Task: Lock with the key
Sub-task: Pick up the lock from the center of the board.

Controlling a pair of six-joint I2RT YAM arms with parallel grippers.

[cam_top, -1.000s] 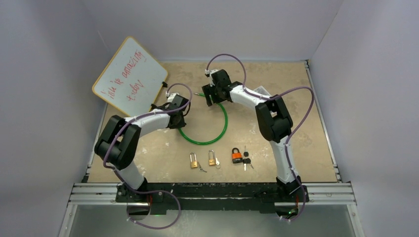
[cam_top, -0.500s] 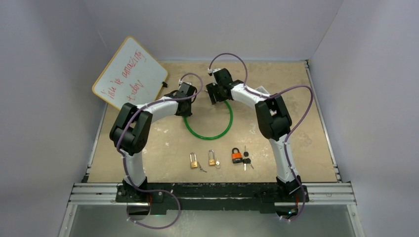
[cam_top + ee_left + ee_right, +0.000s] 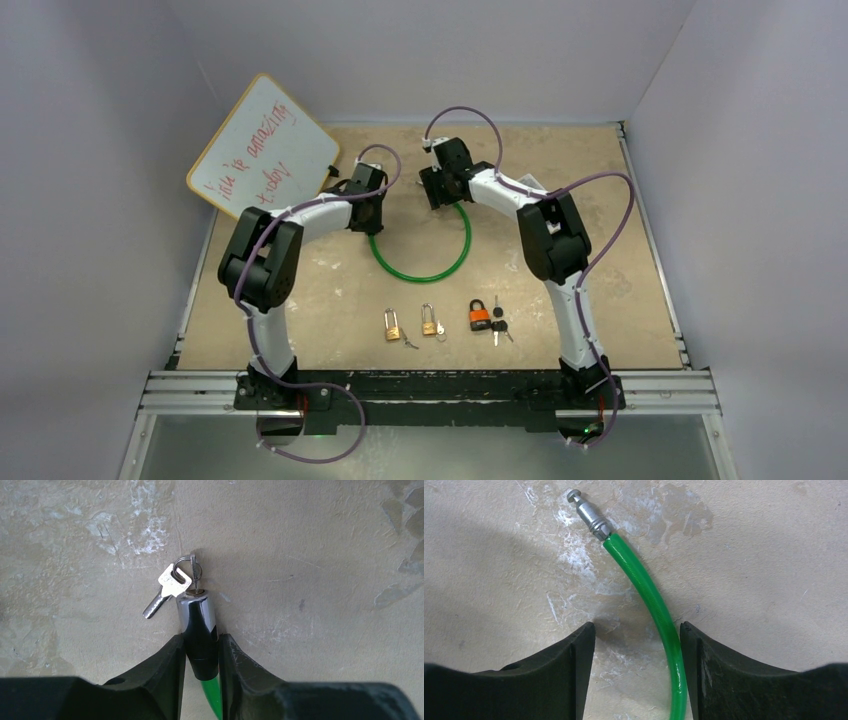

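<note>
A green cable lock (image 3: pixel 430 270) lies in a loop on the table. My left gripper (image 3: pixel 201 650) is shut on its chrome and black lock barrel (image 3: pixel 196 617). A key stands in the barrel's end, with a spare key (image 3: pixel 167 587) on its ring. My right gripper (image 3: pixel 637 645) is open, low over the table. The cable (image 3: pixel 649 595) runs between its fingers, close to the right one. The cable's metal pin end (image 3: pixel 586 512) lies free ahead of them. In the top view the left gripper (image 3: pixel 368 215) and right gripper (image 3: pixel 437 190) sit at the loop's two far ends.
Two brass padlocks (image 3: pixel 392 325) (image 3: pixel 431 322) and an orange padlock (image 3: pixel 479 316), each with keys, lie in a row near the front. A whiteboard (image 3: pixel 262 150) leans at the back left. Grey walls enclose the table.
My left gripper has carried the barrel end back and rightward toward the pin end, then eased slightly left. The loop has shifted right. The right gripper has barely moved.
</note>
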